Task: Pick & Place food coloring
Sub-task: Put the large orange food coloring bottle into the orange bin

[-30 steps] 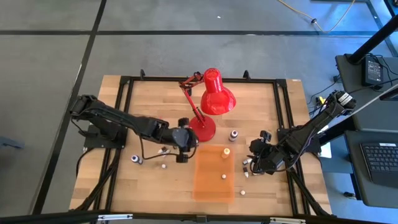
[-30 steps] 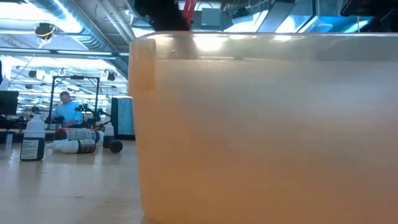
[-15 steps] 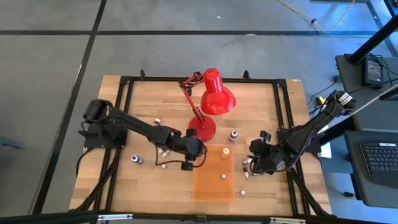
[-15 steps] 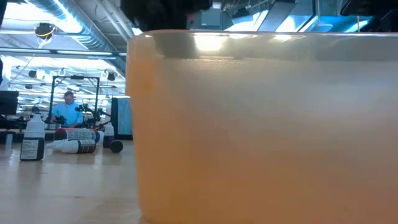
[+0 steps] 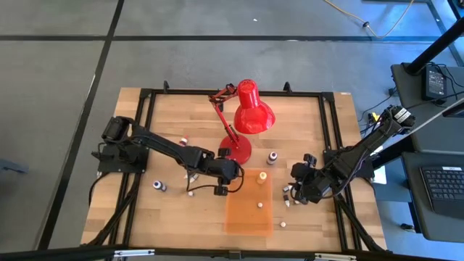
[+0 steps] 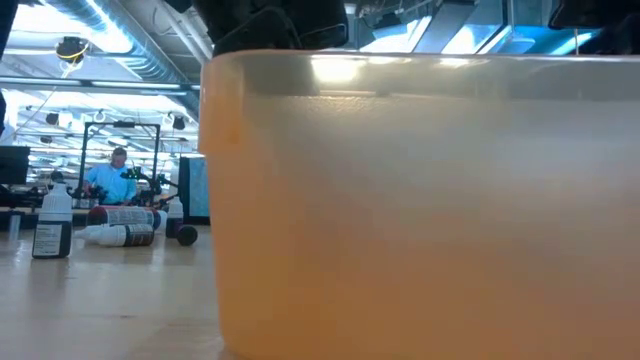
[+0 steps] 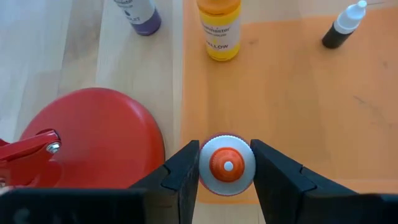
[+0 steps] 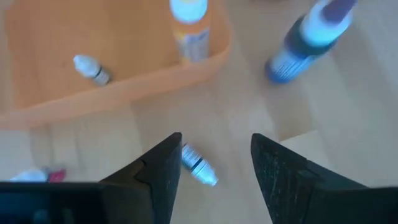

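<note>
Between my left gripper's 2 dark fingers sits 1 small food coloring bottle, seen cap-on: a white ribbed cap with an orange centre, both pads pressed against its sides, so the jaws are closed on it at a narrow setting. Gripper and bottle hang right at the edge of the orange tray, with the round red base of the desk lamp just beside that edge. Judgement: the bottle needs carrying a little further over the tray floor before I let go, so it does not catch the rim or tip against the lamp base. Lowering until the bottle's foot is near the floor, then opening slowly, should keep it upright. 2 bottles already stand in the tray, a yellow one and a dark one; the drop spot should stay apart from both. A purple bottle stands outside on the wood. My right gripper waits beyond the tray's far side, fingers apart and empty, above a loose bottle lying on the table.
</note>
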